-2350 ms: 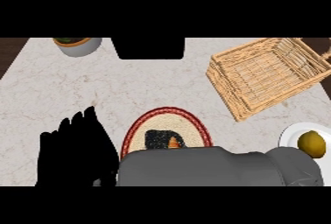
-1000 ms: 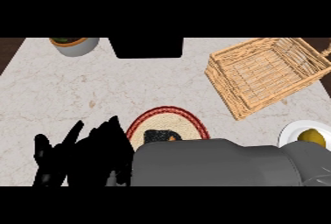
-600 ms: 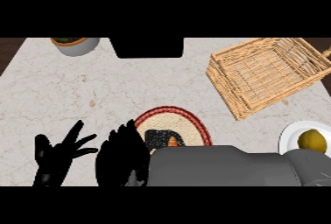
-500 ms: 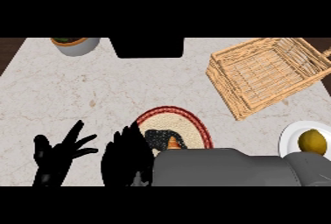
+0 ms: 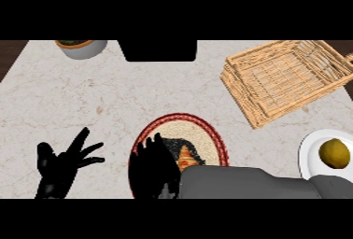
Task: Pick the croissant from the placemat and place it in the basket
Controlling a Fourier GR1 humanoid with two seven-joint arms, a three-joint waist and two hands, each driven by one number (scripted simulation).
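On the left of the marble worktop (image 5: 103,88), near the lower edge, the left robot hand (image 5: 59,170) rests open with its fingers spread and upward, touching nothing. A potted plant (image 5: 81,46) stands at the far left corner, well apart from the work.

Just right of that hand lies the round red-rimmed placemat (image 5: 207,128), and over its left half sits the right robot hand (image 5: 155,170), its grey forearm (image 5: 248,183) coming across from the right. Its fingers point up the view and look fairly straight, lying over the mat right beside the croissant (image 5: 183,157), of which only an orange-brown wedge shows. Whether any finger touches the pastry, or has begun to curl round it, cannot be told; nothing is lifted.

A croissant is probably light, soft and flaky, easily crushed, so a gentle hold across its thicker middle, thumb opposing fingers, seems the safest place to take it.

Further right, the wicker basket (image 5: 289,79) stands at the far right, well apart from the mat, and a white plate (image 5: 310,154) carrying a lemon (image 5: 334,153) sits at the right edge.
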